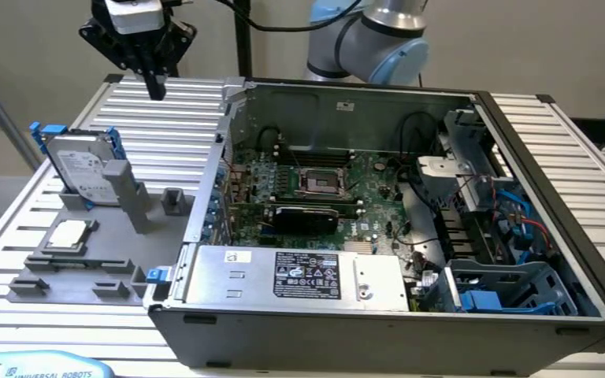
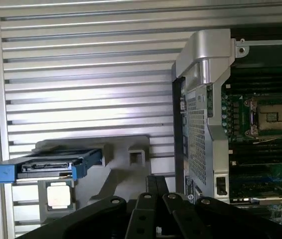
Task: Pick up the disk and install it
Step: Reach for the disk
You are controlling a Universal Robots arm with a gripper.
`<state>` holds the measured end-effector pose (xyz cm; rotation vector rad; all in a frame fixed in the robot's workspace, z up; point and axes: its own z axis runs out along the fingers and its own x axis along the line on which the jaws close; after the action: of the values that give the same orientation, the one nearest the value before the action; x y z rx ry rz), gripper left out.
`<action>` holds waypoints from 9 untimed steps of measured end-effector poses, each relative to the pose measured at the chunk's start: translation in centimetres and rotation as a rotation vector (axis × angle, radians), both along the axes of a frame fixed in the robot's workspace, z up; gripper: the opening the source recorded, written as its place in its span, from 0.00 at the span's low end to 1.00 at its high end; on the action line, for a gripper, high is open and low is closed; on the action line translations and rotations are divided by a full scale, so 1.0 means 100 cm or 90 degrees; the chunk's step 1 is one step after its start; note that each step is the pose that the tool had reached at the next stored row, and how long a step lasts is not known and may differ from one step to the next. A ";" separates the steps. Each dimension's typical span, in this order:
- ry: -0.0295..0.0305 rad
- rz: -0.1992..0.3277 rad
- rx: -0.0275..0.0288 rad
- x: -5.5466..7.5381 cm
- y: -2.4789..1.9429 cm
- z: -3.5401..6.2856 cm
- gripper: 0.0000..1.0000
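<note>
In the exterior view my pincer (image 1: 157,93) hangs clenched and empty over the far side of the slatted table (image 1: 182,118). It is well apart from the disk (image 1: 79,167), which stands upright in the grey holder (image 1: 103,236) at that view's left, label showing. My wrist view catches the disk (image 2: 46,167) edge-on, its label hidden.

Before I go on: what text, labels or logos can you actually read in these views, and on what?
"UNIVERSAL ROBOTS": on the pale blue part at the exterior view's lower left corner.
Black label on the silver box: print too small to read.
White label on the disk: too small to read.
</note>
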<state>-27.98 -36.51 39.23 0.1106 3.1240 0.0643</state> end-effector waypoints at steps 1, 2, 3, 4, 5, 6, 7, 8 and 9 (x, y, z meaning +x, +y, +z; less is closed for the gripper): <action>0.0003 0.000 -0.0002 -0.005 0.0012 0.0000 0.11; 0.0004 0.000 -0.0003 -0.009 0.0025 -0.0001 0.11; 0.0005 0.000 -0.0005 -0.014 0.0038 -0.0002 0.11; 0.0007 0.000 -0.0006 -0.018 0.0049 -0.0004 0.11; 0.0008 0.000 -0.0007 -0.023 0.0060 -0.0006 0.11; 0.0009 0.000 -0.0008 -0.027 0.0069 -0.0009 0.11; 0.0008 0.000 -0.0007 -0.032 0.0079 -0.0014 0.11; 0.0008 0.000 -0.0007 -0.036 0.0086 -0.0019 0.11; 0.0008 0.000 -0.0007 -0.041 0.0092 -0.0026 0.11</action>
<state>-32.06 -35.59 38.97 0.1107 3.1252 0.0625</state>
